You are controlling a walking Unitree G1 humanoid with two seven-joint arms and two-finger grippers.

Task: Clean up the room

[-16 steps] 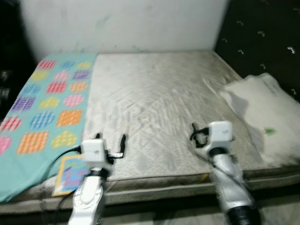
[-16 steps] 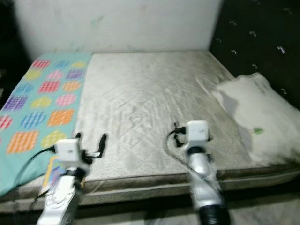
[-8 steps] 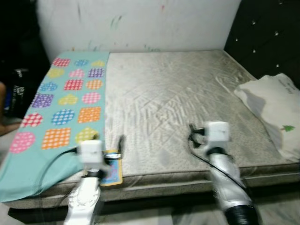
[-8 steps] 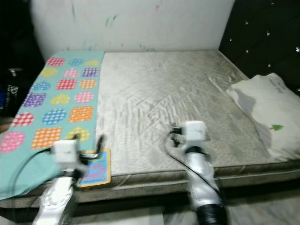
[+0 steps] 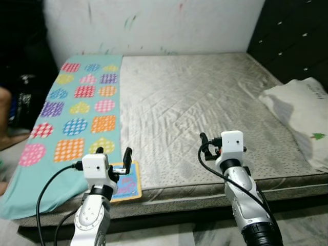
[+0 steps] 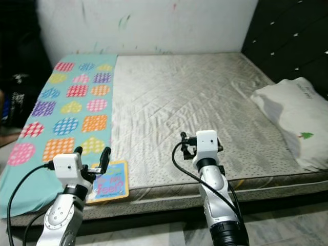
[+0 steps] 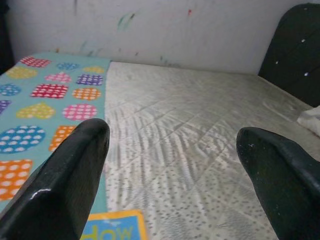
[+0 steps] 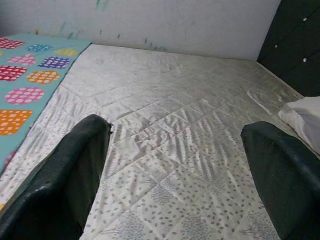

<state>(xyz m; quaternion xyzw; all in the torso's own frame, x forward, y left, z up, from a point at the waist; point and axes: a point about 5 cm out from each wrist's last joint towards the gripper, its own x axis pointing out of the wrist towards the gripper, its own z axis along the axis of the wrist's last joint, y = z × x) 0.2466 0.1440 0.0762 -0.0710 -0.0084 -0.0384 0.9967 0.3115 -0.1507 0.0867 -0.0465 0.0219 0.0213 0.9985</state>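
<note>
Both arms are raised forward at the near edge of the bed (image 5: 205, 97), forearms angled upward, wrists level. The left pincer (image 5: 114, 154) hangs above the near left part of the mattress with its two fingers spread and nothing between them. The right pincer (image 6: 183, 144) is held over the near middle of the mattress; the right wrist view shows its fingers spread wide, empty.

Count of items on the bed:
- one teal patterned blanket (image 5: 77, 113) along the left side
- one children's book (image 6: 110, 182) at the near edge, just beside the blanket
- one white pillow (image 6: 292, 118) at the right edge
</note>
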